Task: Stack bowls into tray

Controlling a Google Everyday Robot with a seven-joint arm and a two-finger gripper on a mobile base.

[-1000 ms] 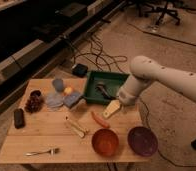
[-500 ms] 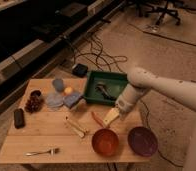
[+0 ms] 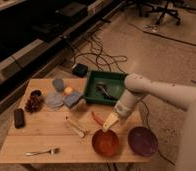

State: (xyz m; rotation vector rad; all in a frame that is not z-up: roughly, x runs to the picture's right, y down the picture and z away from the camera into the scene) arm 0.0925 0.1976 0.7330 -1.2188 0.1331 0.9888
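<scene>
Lower now, the hand (image 3: pixel 111 121) hangs at 12 o'clock of the orange-red bowl (image 3: pixel 105 142); its grip I cannot tell.

arm (image 3: pixel 161 92): white, smooth tubular shell | joint (image 3: pixel 133 83): rounded, bulbous | gripper (image 3: pixel 111 121): pale tan, tapered, at arm tip just beside orange-red bowl (image 3: pixel 105 142)

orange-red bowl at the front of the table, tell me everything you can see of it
The orange-red bowl is round and shallow, smooth and plastic-looking, upright and seemingly empty. It sits on the wooden table near the front edge, not in the green tray. The dark purple bowl lies beside it, apart. The gripper is at its far rim; whether it touches cannot be told.
</scene>
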